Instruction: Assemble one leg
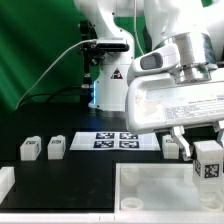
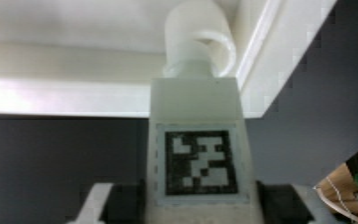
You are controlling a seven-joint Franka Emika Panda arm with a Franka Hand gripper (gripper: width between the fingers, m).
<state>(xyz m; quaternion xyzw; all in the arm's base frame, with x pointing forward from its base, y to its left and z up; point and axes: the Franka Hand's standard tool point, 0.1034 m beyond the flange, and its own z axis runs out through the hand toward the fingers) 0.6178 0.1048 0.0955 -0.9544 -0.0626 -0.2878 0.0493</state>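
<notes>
The pincer [image 1: 207,152] is clamping the leg [image 1: 209,170] by its sides, its jaws closed only as far as the block allows and the tag facing outward. The leg is hanging over the white tray piece [image 1: 150,190], near that tray's corner on the exterior view's right. The blurred wrist view leaves it unclear whether the leg is perhaps touching the tray. Three spare legs [image 1: 43,147] are lying on the worktop [image 1: 80,165] beyond the tray.

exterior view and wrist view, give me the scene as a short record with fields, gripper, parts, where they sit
gripper: shut on the leg
leg: upright in the grip, tag showing in both views, tip near the corner of the tray, contact unclear
spare legs: three on the table, two on the exterior view's left and one on its right
marker board: flat on the table, middle
tray: large, white, at the front
</notes>
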